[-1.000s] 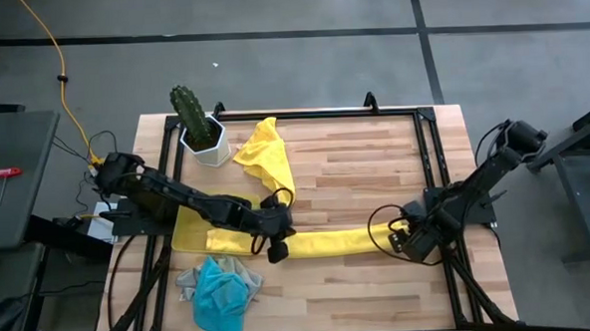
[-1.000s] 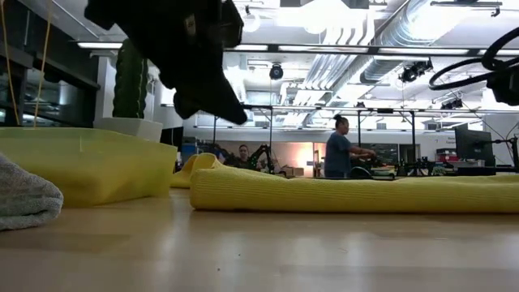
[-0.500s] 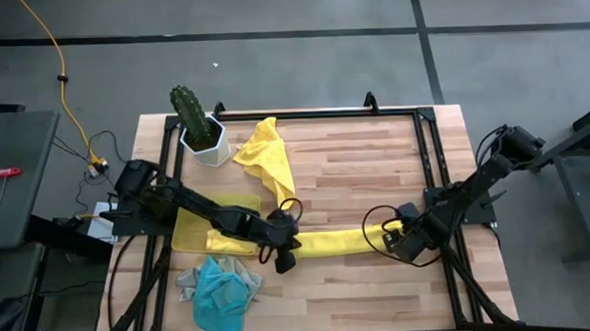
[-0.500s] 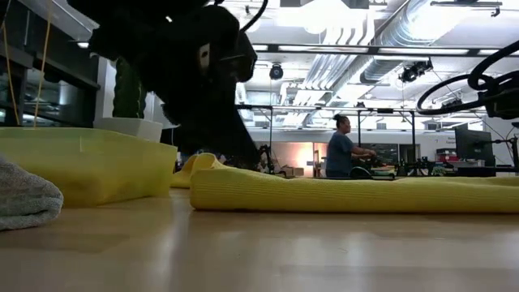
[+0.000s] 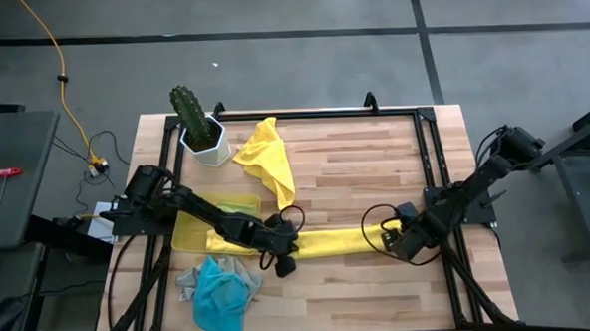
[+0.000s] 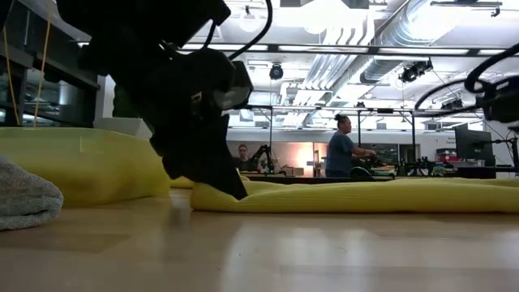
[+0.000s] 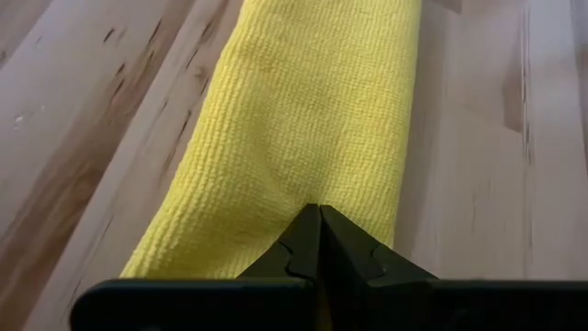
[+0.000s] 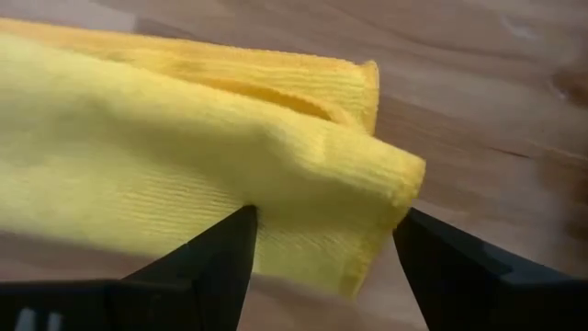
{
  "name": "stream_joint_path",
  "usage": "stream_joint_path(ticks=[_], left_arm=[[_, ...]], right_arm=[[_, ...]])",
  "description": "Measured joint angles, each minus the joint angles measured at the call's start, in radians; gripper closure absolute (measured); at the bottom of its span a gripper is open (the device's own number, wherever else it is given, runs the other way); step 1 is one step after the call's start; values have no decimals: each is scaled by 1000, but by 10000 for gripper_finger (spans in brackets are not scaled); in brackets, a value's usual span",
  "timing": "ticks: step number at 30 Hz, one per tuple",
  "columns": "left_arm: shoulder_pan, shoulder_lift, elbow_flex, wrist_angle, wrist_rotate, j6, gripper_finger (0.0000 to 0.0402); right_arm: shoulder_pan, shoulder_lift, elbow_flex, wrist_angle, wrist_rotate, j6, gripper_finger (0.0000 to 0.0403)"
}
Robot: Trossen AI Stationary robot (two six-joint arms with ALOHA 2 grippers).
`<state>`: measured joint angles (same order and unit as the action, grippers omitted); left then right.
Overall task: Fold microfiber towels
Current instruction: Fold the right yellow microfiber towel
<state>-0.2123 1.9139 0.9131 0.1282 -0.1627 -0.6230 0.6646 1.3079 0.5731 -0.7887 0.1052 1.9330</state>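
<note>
Yellow towel, high view: a long folded towel (image 5: 333, 243) is laid across the table (image 5: 354, 153), so each end can be reached
Left wrist view: left gripper (image 7: 320, 241) is pinched shut on its end
Right wrist view: right gripper (image 8: 322, 241) is held wide open around the other end, nothing gripped yet

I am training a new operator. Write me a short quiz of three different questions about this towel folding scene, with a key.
1. True or false: the left claw is shut at one end of the long folded yellow microfiber towel.
2. The right claw is: A open, B shut.
3. Which plant stands in the white pot at the table's corner?

Key: 1 true; 2 A; 3 a green cactus.
</note>
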Motion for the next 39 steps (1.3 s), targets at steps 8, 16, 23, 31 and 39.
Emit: stream_joint_path(ticks=[8,16,23,31,39], left_arm=[[0,8,1,0,-2,-33,402],[0,9,2,-20,-9,-45,402],[0,11,4,-14,-21,-54,402],[19,16,60,-84,-47,-47,402],[53,16,69,-109,-58,-17,402]], right_arm=[[-18,-16,-58,73,25,43,155],[-14,-26,-57,27,45,-3,248],[52,-37,-59,-4,122,-25,390],[178,-127,-59,-23,96,72,398],[248,-200,22,-144,112,79,402]])
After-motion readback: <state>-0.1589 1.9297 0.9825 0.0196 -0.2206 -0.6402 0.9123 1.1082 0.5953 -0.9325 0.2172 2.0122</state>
